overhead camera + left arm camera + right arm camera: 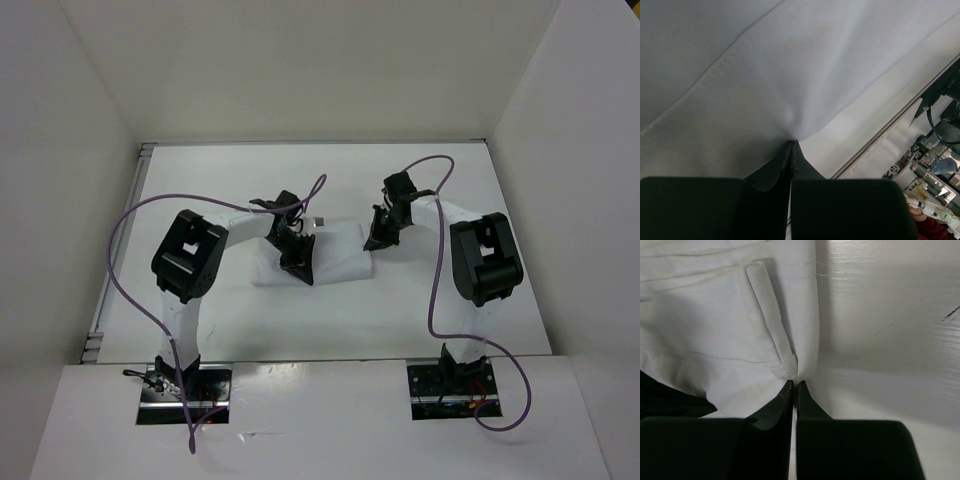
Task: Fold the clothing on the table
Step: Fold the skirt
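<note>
I see the clothing [338,258] lying flat on the surface [220,180]. My left pincer [791,146] is clamped on its fabric, and my right pincer [795,386] is closed on its right edge.

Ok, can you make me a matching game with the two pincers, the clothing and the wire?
Things:
1. left pincer
2. right pincer
3. clothing
4. cable

Places and states:
A. purple, looping up over an arm
B. shut on the clothing's right edge
C. white, lying on the table
D. shut on the clothing's near edge

Pairs: 1-D, 2-B, 3-C, 4-A
</note>
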Available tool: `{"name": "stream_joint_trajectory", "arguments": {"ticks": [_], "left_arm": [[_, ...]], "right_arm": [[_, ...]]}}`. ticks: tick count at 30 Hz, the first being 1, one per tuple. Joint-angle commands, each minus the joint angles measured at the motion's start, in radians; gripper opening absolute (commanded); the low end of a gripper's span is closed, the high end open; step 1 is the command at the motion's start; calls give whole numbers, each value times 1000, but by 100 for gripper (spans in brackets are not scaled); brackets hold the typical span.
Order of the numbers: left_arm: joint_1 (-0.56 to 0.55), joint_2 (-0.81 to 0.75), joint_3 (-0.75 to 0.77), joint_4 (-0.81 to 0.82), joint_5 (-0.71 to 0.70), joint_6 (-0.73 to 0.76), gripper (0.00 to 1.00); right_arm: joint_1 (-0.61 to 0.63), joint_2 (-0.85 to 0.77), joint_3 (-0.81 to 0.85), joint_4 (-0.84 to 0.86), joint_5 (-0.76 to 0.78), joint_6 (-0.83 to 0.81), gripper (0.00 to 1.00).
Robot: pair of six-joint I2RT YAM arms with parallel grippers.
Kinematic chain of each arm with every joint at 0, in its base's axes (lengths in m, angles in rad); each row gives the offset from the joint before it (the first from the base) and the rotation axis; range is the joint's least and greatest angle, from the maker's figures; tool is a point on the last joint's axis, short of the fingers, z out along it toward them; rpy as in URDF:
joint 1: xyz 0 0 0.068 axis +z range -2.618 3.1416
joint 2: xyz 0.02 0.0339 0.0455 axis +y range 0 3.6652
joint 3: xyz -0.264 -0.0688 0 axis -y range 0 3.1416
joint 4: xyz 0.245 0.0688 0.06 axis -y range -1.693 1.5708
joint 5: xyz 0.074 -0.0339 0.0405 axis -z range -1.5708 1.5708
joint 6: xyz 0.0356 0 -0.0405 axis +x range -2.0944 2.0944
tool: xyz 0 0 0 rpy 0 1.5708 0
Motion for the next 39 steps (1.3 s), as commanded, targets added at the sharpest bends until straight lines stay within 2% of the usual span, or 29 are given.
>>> {"name": "stream_joint_trajectory", "arguments": {"ticks": [1, 10, 17, 20, 21, 23, 25, 26, 31, 33, 36, 39], "left_arm": [[-16, 43, -9, 42, 26, 6, 0], [-16, 101, -43, 107, -17, -51, 0], [-16, 178, 54, 137, -15, -94, 0], [-7, 140, 91, 137, 21, -115, 0], [6, 109, 100, 137, 21, -115, 2], [25, 10, 123, 116, 21, -129, 19], [64, -49, 152, 87, -6, -129, 30], [79, -104, 152, 65, -30, -129, 33], [180, -184, 154, 10, -161, -97, 31], [205, -184, 123, 10, -214, -97, 22], [243, -193, 88, 10, -392, -97, 11], [257, -183, 57, 10, -457, -97, 7]], "right_arm": [[-6, -36, 61, -15, -5, -20, 0], [9, -168, 176, -107, -123, -30, 0], [115, -204, 224, -119, -197, -41, 0], [115, -204, 224, -128, -177, -32, 0], [115, -204, 236, -128, -151, -44, 0], [115, -193, 248, -148, -151, -44, 0], [115, -182, 257, -148, -151, -56, 0], [115, -182, 257, -157, -140, -65, 0], [115, -153, 279, -167, -140, -75, 0], [124, -144, 305, -167, -140, -75, 0], [124, -119, 332, -176, -131, -75, 0], [124, -92, 358, -185, -131, -75, 0]]}}
